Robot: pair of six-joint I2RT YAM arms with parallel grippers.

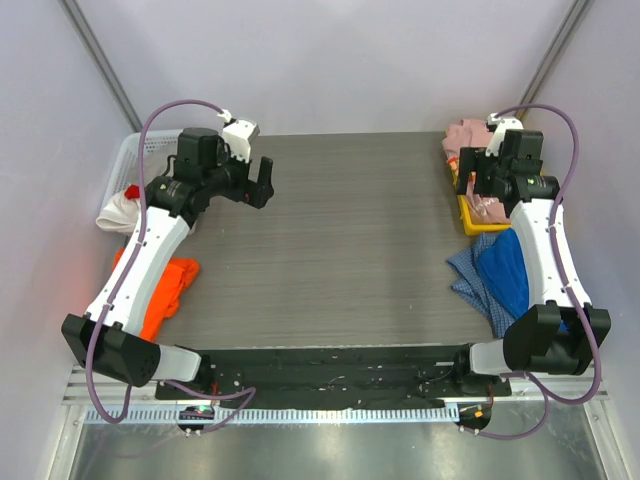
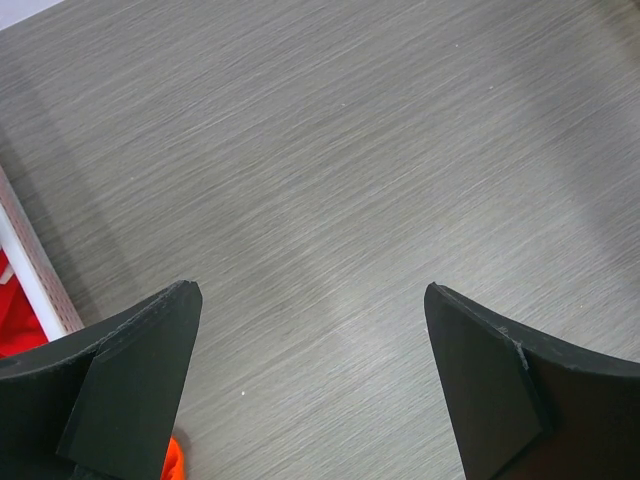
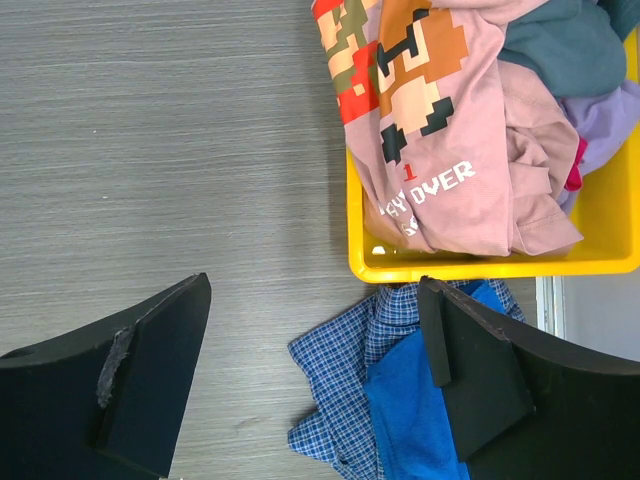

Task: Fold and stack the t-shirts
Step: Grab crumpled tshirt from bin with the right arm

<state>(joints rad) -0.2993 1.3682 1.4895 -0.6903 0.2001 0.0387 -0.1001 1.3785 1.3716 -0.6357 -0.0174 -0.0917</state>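
Pink t-shirt [image 3: 450,150] is heaped in the yellow bin [image 3: 480,268]; the orange t-shirt [image 1: 174,282] is draped at the left edge of the table [image 1: 340,230]. Left gripper [image 2: 310,300] and right gripper [image 3: 312,290] are held spread wide, empty.

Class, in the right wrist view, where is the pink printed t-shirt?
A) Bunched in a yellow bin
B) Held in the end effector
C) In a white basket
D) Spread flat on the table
A: the pink printed t-shirt lies bunched inside the yellow bin, whose wall shows below it.
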